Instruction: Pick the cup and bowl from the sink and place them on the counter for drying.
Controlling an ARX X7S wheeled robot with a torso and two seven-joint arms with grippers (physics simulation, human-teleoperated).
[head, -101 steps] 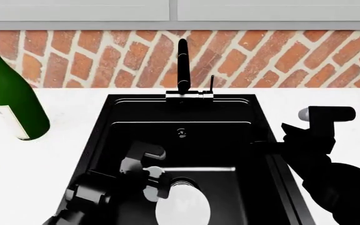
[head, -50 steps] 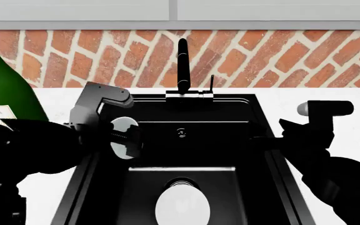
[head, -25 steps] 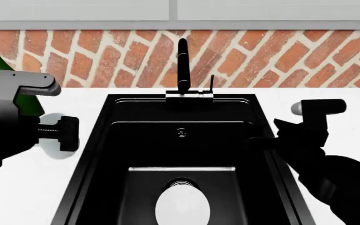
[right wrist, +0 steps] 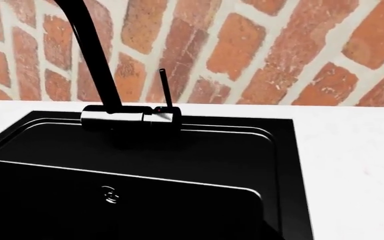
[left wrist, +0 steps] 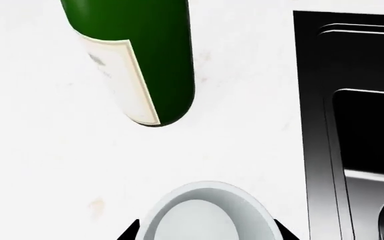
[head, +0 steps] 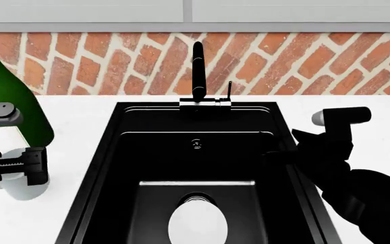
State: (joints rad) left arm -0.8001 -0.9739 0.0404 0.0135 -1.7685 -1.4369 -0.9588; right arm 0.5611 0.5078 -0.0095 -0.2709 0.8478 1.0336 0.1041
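Cup (head: 20, 184) has left the sink (head: 107, 168): our left gripper (head: 23, 165) pinches it over the counter (head: 79, 122) beside the green bottle (head: 12, 96), ready to set down; bowl (head: 196, 222) remains inside

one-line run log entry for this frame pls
left gripper: holding cup above counter beside green bottle | right gripper: idle | bowl: in sink
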